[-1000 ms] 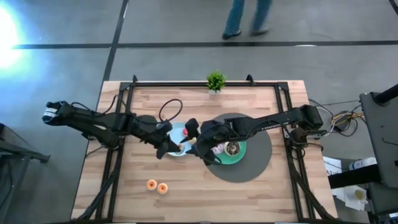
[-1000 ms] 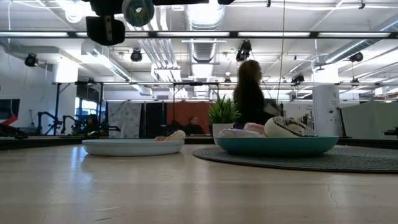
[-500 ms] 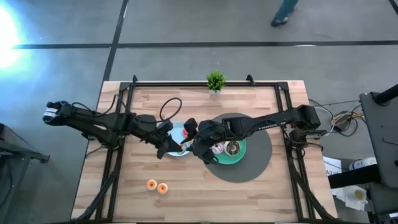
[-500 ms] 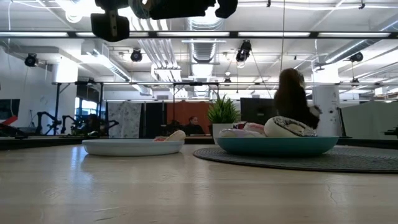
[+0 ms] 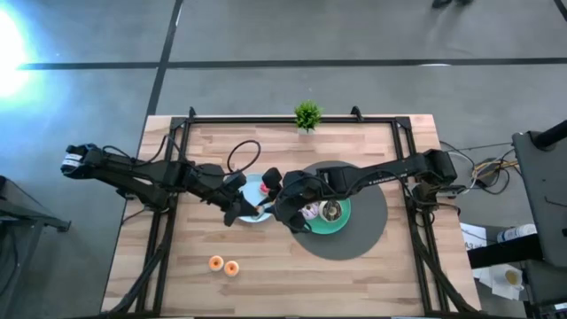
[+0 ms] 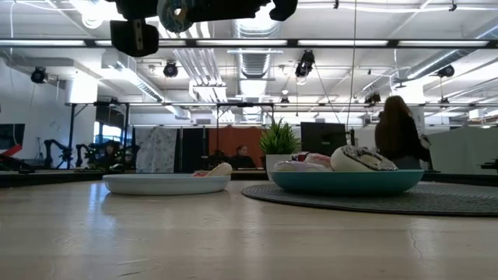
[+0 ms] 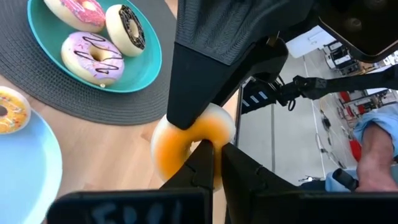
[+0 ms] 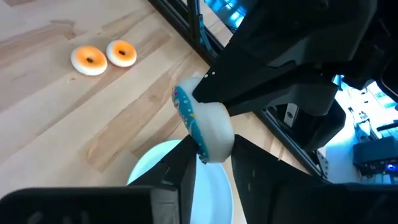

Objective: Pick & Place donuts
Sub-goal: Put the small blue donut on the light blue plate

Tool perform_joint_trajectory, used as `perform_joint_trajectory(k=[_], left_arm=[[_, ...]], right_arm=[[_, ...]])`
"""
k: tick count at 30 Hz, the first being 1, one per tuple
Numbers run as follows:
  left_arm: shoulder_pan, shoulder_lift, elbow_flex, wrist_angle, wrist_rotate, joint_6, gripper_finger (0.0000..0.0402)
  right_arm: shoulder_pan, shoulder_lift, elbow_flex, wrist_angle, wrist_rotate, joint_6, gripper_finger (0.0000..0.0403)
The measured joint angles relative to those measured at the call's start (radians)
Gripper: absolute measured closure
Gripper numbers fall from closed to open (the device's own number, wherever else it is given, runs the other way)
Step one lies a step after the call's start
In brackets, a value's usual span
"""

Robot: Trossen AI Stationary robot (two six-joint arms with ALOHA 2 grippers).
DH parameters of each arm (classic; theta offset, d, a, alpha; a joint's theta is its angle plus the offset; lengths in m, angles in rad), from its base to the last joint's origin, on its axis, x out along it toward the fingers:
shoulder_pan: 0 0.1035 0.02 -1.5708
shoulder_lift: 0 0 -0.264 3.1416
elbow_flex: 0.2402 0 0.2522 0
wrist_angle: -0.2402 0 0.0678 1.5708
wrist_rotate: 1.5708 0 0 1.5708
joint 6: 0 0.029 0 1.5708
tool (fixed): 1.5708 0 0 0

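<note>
Both grippers meet above the light-blue plate [image 5: 249, 188] on one small donut [image 8: 205, 127], white with blue sprinkled icing; it looks orange in the left wrist view [image 7: 186, 140]. My left gripper [image 5: 252, 210] comes from the left and my right gripper [image 5: 269, 210] from the right, each shut on it. Three larger iced donuts [image 7: 93, 53] lie on the teal plate [image 5: 343, 219]. Another small donut [image 7: 9, 111] lies on the light-blue plate. Two mini orange donuts [image 5: 224, 265] rest on the wood near the front edge. My left gripper pinches the donut's rim [image 7: 208, 144] between its two fingers, which stand almost together. It comes about level from the table's left. The donut is lifted clear above the light-blue plate. My right gripper has the donut's opposite rim [image 8: 214, 152] between its two fingers, one on the iced face and one on the plain face. It reaches in from the table's right. The donut stands on edge, clear of the plate.
The teal plate sits on a round dark mat [image 5: 370, 232] right of centre. A small green plant [image 5: 307, 114] stands at the far edge. A black cable loop [image 5: 241, 155] lies behind the light-blue plate. A person [image 6: 398, 138] walks in the room beyond.
My right gripper has stayed beside my left gripper and the donut it holds above the light-blue plate. My left gripper has stayed in place. The person behind the table has walked on.
</note>
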Motion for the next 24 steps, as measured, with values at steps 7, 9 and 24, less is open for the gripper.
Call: perform_joint_trajectory(k=[7,9,24], left_arm=[[0.000,0.000,0.000,-0.006,-0.054,0.001,0.0387],[0.000,0.000,0.000,-0.014,-0.083,-0.012,0.0371],[-0.030,-0.048,0.014,-0.356,-0.367,-0.088,0.0260]], right_arm=[[-0.002,0.000,0.000,-0.029,0.002,0.053,0.0348],[-0.004,0.000,0.000,-0.043,0.002,0.071,0.0363],[-0.131,0.038,-0.012,-0.149,-0.219,0.603,0.0393]])
